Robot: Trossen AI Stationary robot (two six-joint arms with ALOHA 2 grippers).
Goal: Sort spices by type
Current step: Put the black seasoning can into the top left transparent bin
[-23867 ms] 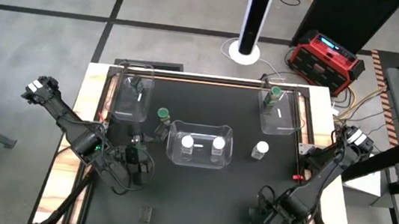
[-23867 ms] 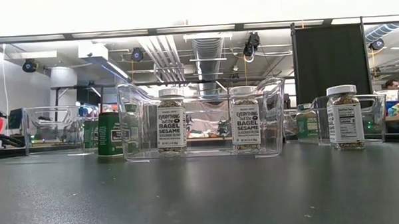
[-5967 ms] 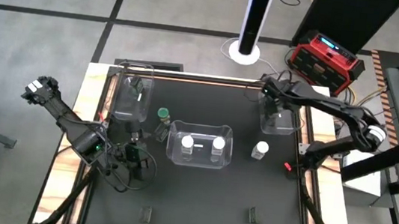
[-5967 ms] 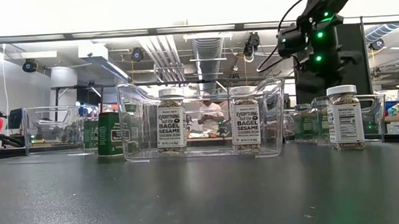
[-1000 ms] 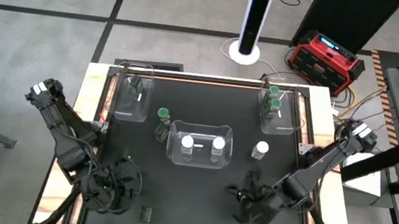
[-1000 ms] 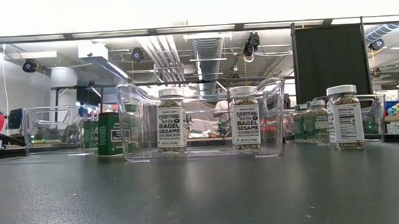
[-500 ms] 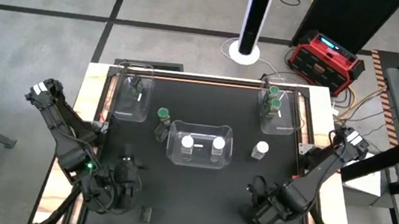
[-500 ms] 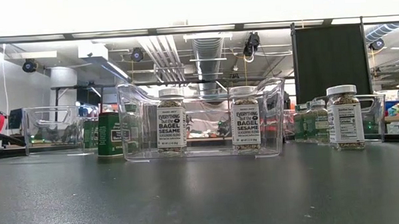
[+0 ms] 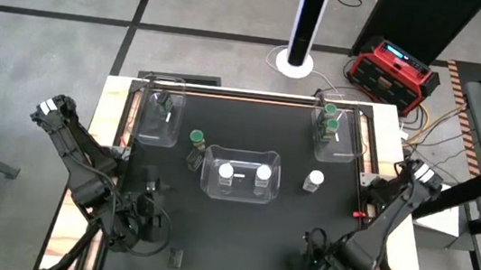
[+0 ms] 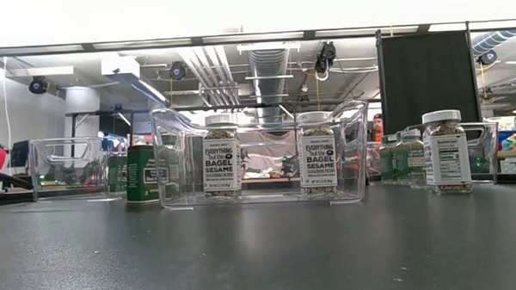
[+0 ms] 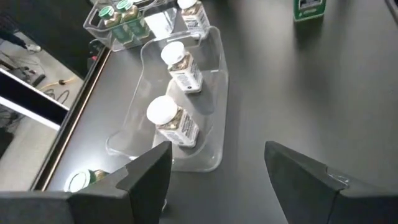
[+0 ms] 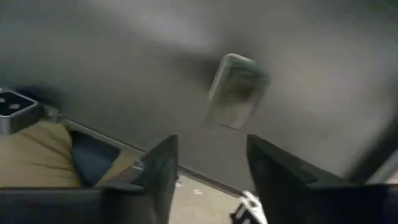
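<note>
The spices are small jars. Two white-lidded jars stand in the clear centre bin. A third white-lidded jar stands on the table to its right. Two green-lidded jars stand in the far right bin, and a dark-lidded jar in the far left bin. One green-lidded jar and a green tin stand left of the centre bin. My left gripper hovers open near the front left; my right gripper is open near the front right.
A small dark marker lies on the black table near its front edge, and the right wrist view shows another one below that gripper. Bare tabletop stretches between the centre bin and the near edge.
My right gripper has drawn back toward the table's near edge and a little to the right, staying open and holding nothing. My left gripper has shifted slightly toward the far edge. A second green-lidded jar now stands in the far right bin.
</note>
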